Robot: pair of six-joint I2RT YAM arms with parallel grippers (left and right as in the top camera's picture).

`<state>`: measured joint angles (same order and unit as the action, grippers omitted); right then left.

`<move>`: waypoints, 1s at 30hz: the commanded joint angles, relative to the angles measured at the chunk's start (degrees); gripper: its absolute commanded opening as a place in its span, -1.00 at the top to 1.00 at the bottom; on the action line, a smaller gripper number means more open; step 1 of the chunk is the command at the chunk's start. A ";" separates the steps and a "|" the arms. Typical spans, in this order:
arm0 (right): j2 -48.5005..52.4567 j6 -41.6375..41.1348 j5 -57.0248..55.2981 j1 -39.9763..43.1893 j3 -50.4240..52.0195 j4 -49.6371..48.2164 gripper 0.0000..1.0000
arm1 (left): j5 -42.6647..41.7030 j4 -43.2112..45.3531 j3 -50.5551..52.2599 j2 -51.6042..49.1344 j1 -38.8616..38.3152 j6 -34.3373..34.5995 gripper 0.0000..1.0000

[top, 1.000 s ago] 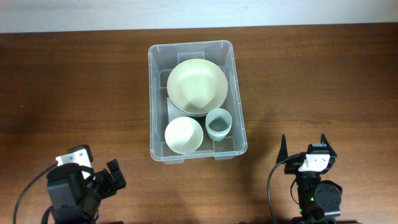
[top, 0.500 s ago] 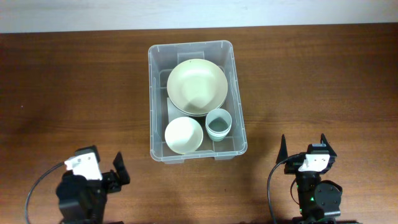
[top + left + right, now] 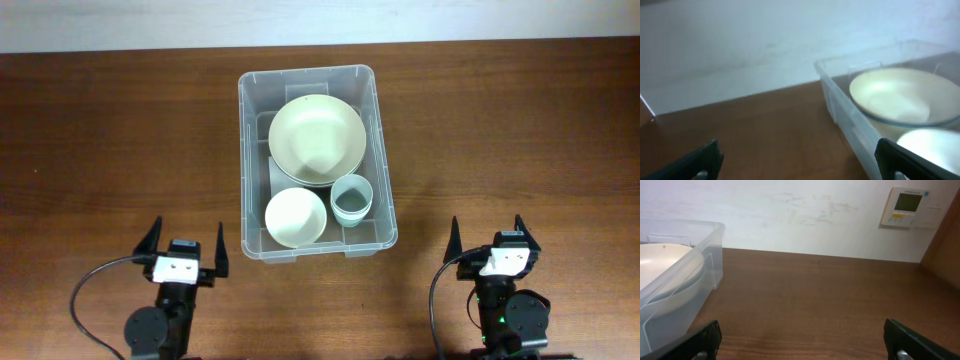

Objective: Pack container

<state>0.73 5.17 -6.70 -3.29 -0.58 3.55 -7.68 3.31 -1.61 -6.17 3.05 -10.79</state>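
Observation:
The clear rectangular container (image 3: 246, 150) stands at the table's centre. Inside lie a large cream bowl (image 3: 316, 138) at the back, a small white bowl (image 3: 295, 216) front left and a grey-blue cup (image 3: 351, 198) front right. My left gripper (image 3: 186, 244) is open and empty at the front left, short of the container. My right gripper (image 3: 489, 236) is open and empty at the front right. The left wrist view shows the container's wall (image 3: 845, 107) and the large bowl (image 3: 900, 95) on the right, with its jaws (image 3: 800, 160) wide apart. The right wrist view shows the container (image 3: 710, 255) at left, its jaws (image 3: 802, 340) wide apart.
The brown wooden table (image 3: 520, 130) spreads to both sides of the container. A white wall runs along the far edge (image 3: 120, 25). A wall thermostat (image 3: 910, 207) shows in the right wrist view.
The left arm has swung from a tilted pose at the far front left to a straight pose closer to the container, jaws spread. The right arm has not moved.

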 commanded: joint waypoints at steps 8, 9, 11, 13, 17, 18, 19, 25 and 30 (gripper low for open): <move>-0.37 0.42 0.26 0.42 0.26 0.55 -0.98 | 7.48 -8.07 1.14 3.69 -0.57 -2.12 -0.99; -0.37 0.42 0.26 0.42 0.26 0.55 -0.98 | 7.45 -8.07 1.14 3.96 -0.57 -2.10 -0.99; -0.37 0.42 0.26 0.42 0.26 0.55 -0.97 | 7.48 -8.02 1.14 4.35 -0.55 -1.49 -0.99; -0.37 0.42 0.26 0.42 0.26 0.55 -0.97 | 7.50 -8.04 1.11 4.33 -0.55 -1.51 -0.99; -0.37 0.42 0.26 0.42 0.26 0.55 -0.97 | 7.50 -8.04 1.11 4.26 -0.55 -1.51 -0.99; -0.37 0.42 0.26 0.42 0.26 0.55 -0.98 | 7.50 -8.04 1.11 4.26 -0.55 -1.51 -0.99; -0.37 0.42 0.26 0.42 0.26 0.55 -0.98 | 7.50 -8.04 1.11 4.26 -0.55 -1.51 -0.99; -0.37 0.42 0.26 0.42 0.26 0.55 -0.98 | 7.50 -8.04 1.11 4.26 -0.55 -1.51 -0.99; -0.37 0.42 0.26 0.42 0.26 0.55 -0.97 | 7.50 -8.04 1.11 4.26 -0.55 -1.51 -0.99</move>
<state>0.73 5.19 -6.70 -3.29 -0.58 3.55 -1.02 -4.51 -0.78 -2.46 2.68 -12.25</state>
